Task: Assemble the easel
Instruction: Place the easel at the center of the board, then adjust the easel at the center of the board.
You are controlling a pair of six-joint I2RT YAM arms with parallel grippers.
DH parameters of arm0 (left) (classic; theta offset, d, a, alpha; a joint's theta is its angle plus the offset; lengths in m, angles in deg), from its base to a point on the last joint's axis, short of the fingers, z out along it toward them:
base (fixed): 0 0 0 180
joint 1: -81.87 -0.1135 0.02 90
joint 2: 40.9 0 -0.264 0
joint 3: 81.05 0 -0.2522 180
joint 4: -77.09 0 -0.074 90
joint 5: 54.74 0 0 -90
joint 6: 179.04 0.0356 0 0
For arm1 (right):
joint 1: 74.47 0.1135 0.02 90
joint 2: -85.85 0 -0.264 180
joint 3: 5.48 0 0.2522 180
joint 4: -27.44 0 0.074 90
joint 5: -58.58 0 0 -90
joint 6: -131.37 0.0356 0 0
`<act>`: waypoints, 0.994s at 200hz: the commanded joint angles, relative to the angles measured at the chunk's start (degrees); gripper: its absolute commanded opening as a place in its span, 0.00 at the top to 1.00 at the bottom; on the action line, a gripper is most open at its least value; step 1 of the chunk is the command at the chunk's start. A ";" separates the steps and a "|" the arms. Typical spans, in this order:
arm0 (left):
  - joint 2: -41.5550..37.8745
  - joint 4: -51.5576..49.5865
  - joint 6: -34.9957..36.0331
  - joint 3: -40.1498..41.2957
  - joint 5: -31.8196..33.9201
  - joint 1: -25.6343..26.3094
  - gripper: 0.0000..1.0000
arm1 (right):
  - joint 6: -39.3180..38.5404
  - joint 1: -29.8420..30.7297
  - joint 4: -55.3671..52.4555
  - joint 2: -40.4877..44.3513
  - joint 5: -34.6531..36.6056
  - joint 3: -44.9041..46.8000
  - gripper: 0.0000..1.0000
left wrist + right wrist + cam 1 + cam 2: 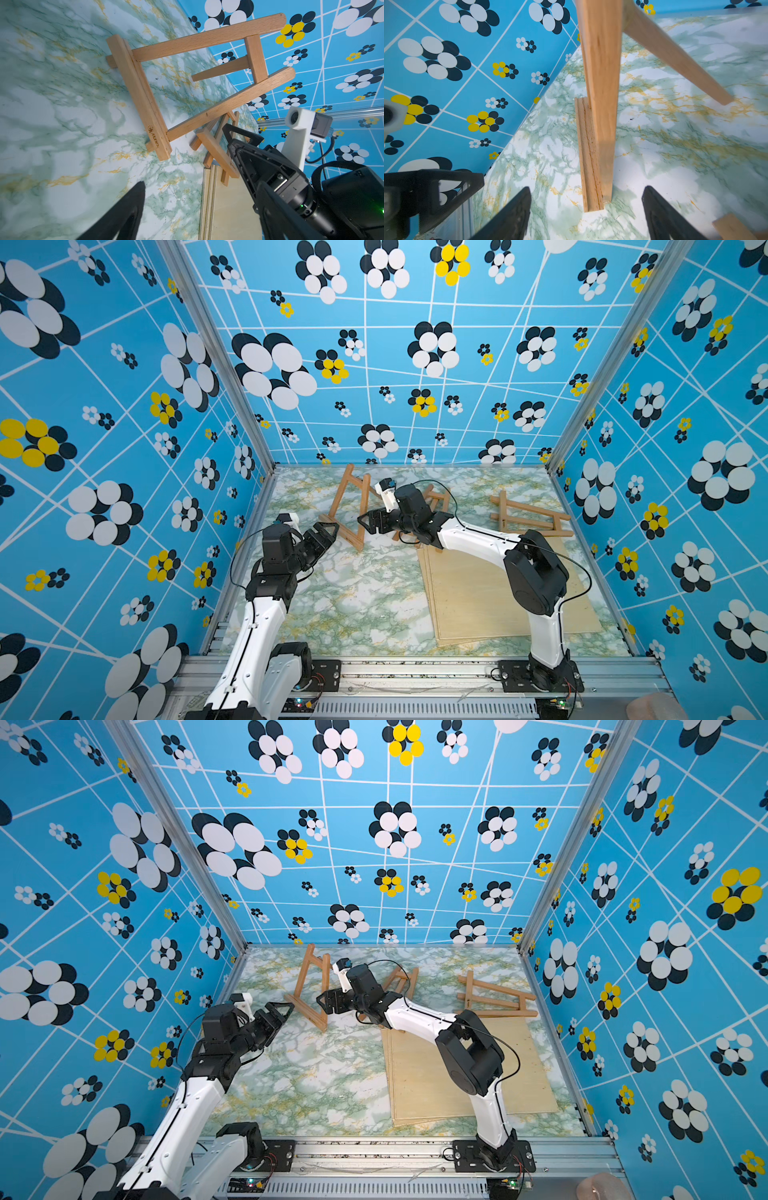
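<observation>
Small light-wood A-frame easel (340,492) stands upright on the green-veined marble-pattern surface (353,605), left of centre, towards the back wall.
- Long axis: runs from the tray ledge up to the apex. The apex points up and tips back towards the rear wall.
- Ledge: lies on the surface along a diagonal, far end towards the left wall, near end towards the middle.
- Rear strut: single, splayed out behind, foot on the surface.
- Both top views agree on this pose.

Left tool (328,534): just beside the ledge's left end. Jaws are spread wide with nothing between them. Both black fingers show in the left wrist view, clear of the wood.

Right tool (365,523): on the opposite side of the easel, near its right-hand leg. In the right wrist view both fingers (517,212) stand wide apart. The ledge's end sits just ahead of the gap and touches neither finger. It holds nothing.

Other items:
- Second wooden easel (217,152) lies behind the right arm, one end over the edge of the stack of pale plywood boards (469,597).
- Third wooden easel (532,509) lies flat, long axis left-right, by the right wall at the boards' far edge.
</observation>
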 commanded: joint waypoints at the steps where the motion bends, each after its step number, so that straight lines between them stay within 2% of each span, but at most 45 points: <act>1: -1.06 -5.25 3.37 -0.59 -4.32 -2.10 0.14 | -2.24 0.10 1.67 -2.35 0.55 -3.92 0.19; 28: -1.30 -5.78 4.12 -0.03 -6.69 -4.56 0.14 | -5.84 0.09 -1.05 -5.62 -0.25 -9.46 0.33; 56: -1.51 -6.36 4.94 0.28 -8.76 -7.50 0.14 | -7.63 -0.06 -2.10 -7.02 0.91 -10.59 0.38; 86: -1.02 -7.68 6.53 -0.35 -10.03 -9.09 0.14 | -7.56 -0.86 -2.72 -10.53 -0.22 -12.72 0.63; 133: -0.67 -9.37 8.32 -1.03 -10.74 -10.23 0.14 | -9.78 -2.65 -0.45 -10.67 -0.65 -10.77 0.65; 152: -0.56 -9.81 8.95 -0.81 -10.97 -10.57 0.15 | -11.59 -4.05 -2.17 -10.91 -2.62 -11.79 0.79; 172: -0.50 -9.83 9.27 -0.27 -11.09 -10.97 0.14 | -14.77 -5.33 -5.24 -12.05 -5.51 -14.27 0.88; 199: 0.60 -9.05 9.35 0.01 -11.75 -11.27 0.14 | -19.88 -6.27 -11.05 -14.40 -9.74 -19.40 0.92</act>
